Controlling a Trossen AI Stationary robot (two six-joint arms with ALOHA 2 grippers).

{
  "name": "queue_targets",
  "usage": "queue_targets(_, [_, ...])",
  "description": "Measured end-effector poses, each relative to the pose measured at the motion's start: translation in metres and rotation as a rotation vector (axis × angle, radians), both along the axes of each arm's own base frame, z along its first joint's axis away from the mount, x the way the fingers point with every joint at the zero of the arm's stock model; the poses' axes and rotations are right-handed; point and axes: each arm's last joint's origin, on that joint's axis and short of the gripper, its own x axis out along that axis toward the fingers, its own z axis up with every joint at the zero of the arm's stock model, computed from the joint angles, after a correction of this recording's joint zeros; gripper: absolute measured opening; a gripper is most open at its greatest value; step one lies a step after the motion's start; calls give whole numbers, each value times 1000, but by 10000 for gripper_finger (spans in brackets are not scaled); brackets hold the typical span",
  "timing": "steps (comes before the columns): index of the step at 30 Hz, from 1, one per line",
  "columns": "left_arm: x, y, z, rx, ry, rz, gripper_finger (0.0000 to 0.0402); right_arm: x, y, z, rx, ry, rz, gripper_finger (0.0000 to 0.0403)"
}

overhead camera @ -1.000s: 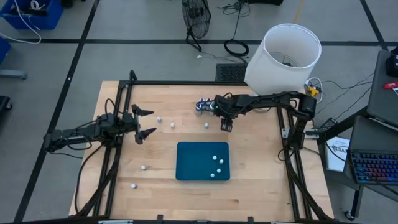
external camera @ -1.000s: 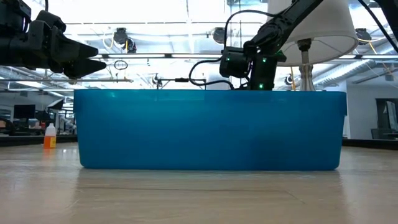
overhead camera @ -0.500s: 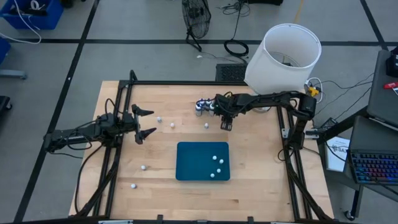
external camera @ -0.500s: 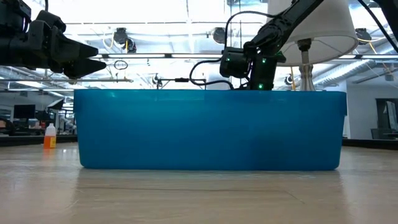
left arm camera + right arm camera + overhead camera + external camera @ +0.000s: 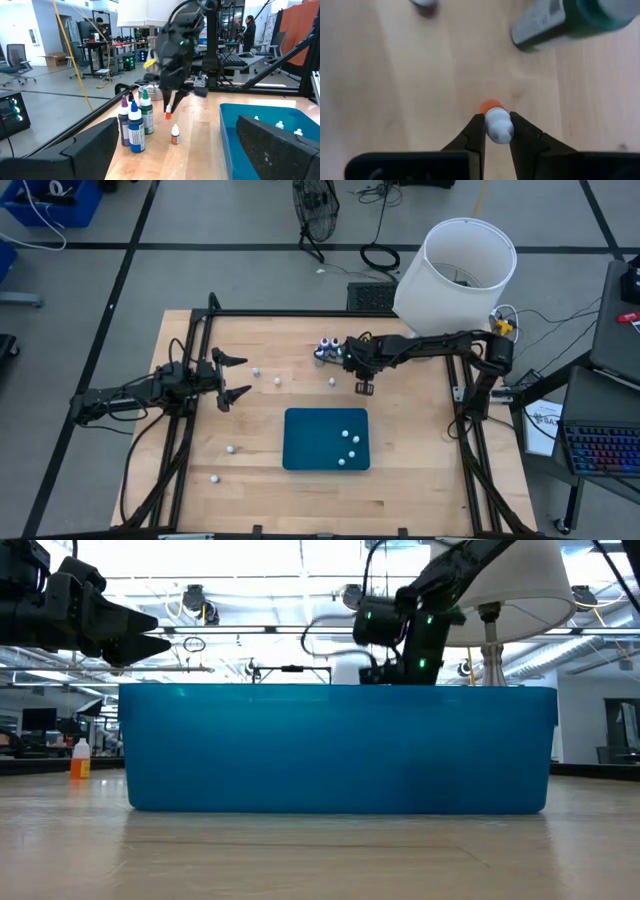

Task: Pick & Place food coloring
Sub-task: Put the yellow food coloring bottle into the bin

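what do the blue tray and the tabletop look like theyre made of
The teal rectangular tray looks like plastic: one even colour, smooth, its wall slightly see-through in the low view. The pale tabletop looks like wood, probably butcher block: visible grain and long joined strips, matte.

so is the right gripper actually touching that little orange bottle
Touching. The right wrist view shows the right gripper with both fingers pressed against the white cap of the small orange bottle, no gap on either side.

text: none legible | labels: bottle labels unreadable | numbers: none | signs: none
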Motion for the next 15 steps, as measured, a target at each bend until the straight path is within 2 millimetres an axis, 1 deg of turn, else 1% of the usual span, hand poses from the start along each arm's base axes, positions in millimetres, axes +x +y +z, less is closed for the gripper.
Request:
queue_targets(3, [0,0,0,0,0,0,399,-3,18,19,2,-38,17,46])
queue_targets(7, [0,0,0,0,0,0,399,-14,52,52,15,-121,51,46])
queue_targets(11, [0,0,0,0,0,-1,399,-27,88,83,24,-228,121,46])
queue_targets(13, [0,0,0,0,0,-1,399,-30,102,97,20,-272,125,46])
queue_targets(15, [0,0,0,0,0,-1,399,-31,114,107,29,-280,111,46])
